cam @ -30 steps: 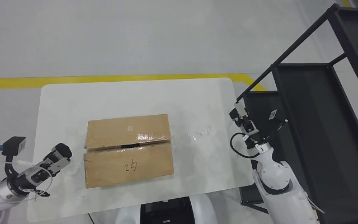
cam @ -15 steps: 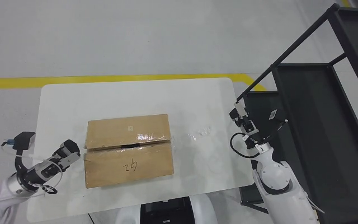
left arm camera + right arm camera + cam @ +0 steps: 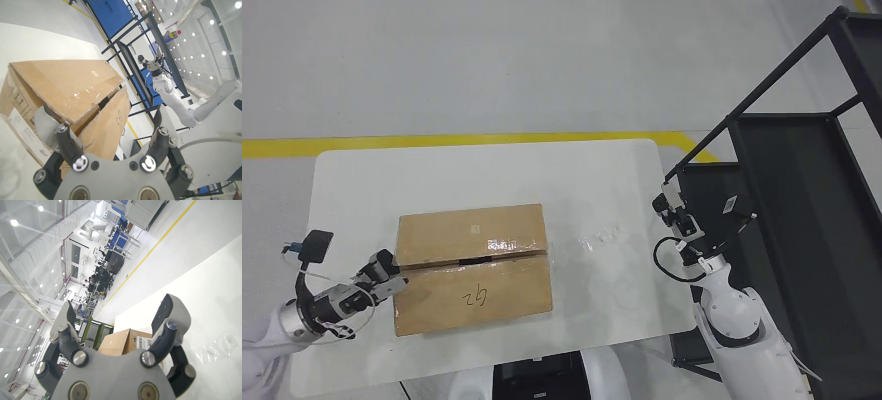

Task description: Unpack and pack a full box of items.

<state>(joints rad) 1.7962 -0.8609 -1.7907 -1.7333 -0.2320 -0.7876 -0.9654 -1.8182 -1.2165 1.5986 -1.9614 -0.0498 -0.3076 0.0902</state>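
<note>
Lower left, the left gripper (image 3: 385,275), jaws spread, meets the seam end of the brown cardboard box (image 3: 470,268), mid-frame on the white table (image 3: 622,180), likely to pry a flap; far right, the right gripper (image 3: 670,208) hangs open at the table edge, seemingly out of the way.

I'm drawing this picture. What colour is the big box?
The box is plain brown cardboard, shown best in the top view.
</note>
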